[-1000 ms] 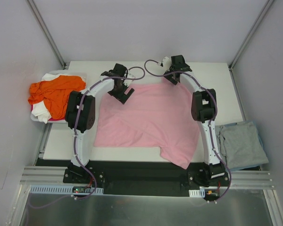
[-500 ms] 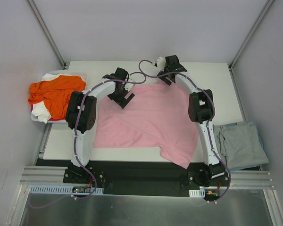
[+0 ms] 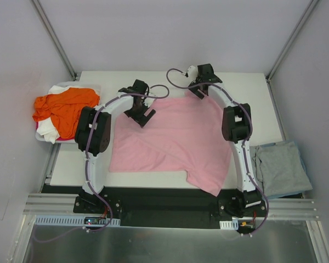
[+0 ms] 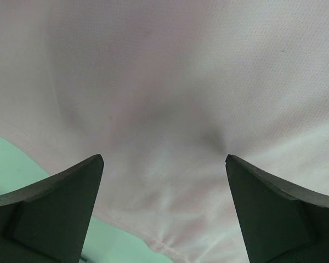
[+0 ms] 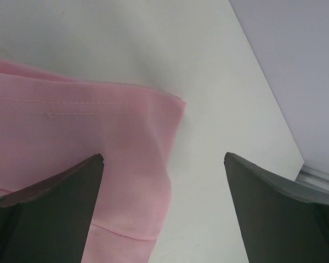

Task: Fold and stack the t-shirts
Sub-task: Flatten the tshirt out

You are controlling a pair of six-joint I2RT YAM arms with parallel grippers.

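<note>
We are starting the fold: left fingers (image 4: 55, 211) and right fingers (image 5: 41, 200) hang wide and empty over the pink t-shirt (image 3: 175, 137), near its upper corners on the bench (image 3: 247, 87); next, we judge, both corners need pinching.

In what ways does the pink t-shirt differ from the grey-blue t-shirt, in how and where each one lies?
The pink t-shirt lies spread open, while the grey-blue t-shirt looks folded into a compact shape. The pink t-shirt fills the middle of the table; the grey-blue t-shirt sits beyond its right edge. As laid, the pink t-shirt covers far more area than the grey-blue t-shirt. Both are plain-coloured and lie flat.
</note>
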